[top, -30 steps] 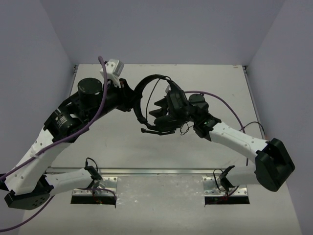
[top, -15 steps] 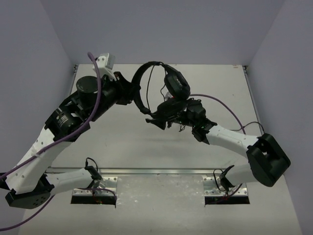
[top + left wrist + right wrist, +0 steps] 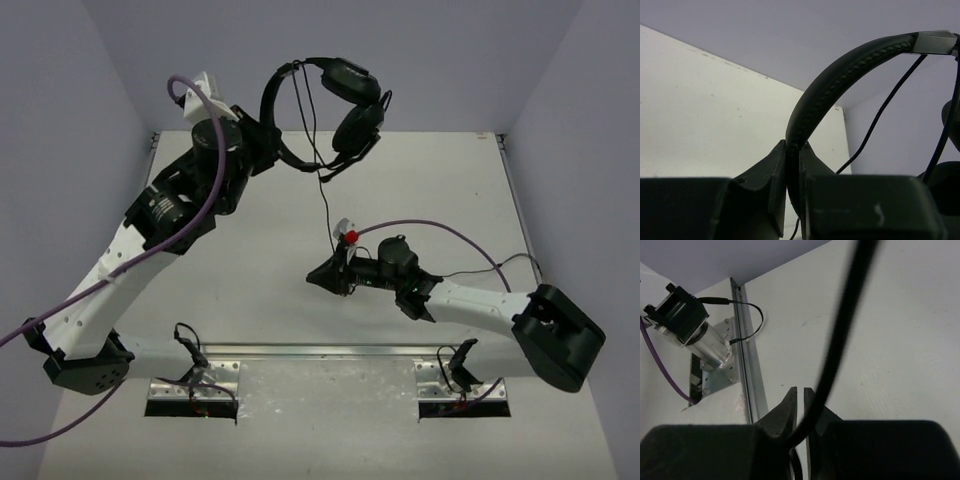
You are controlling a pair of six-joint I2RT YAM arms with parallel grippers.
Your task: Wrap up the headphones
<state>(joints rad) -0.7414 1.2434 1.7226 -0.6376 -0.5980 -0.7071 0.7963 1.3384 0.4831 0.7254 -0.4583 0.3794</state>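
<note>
While left tool [image 3: 793, 150] grips headphones [image 3: 840, 80], cord [image 3: 840, 335] in right tool [image 3: 800, 392]

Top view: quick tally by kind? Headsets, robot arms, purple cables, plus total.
Black over-ear headphones with thin black cord: 1
White-and-black robot arms: 2
Thick purple cables: 2
Total: 5

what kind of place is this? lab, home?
Likely a robot lab test cell: white table boxed in by plain walls, left arm and right arm bolted to a metal plate at its near edge, the left one holding headphones.
</note>
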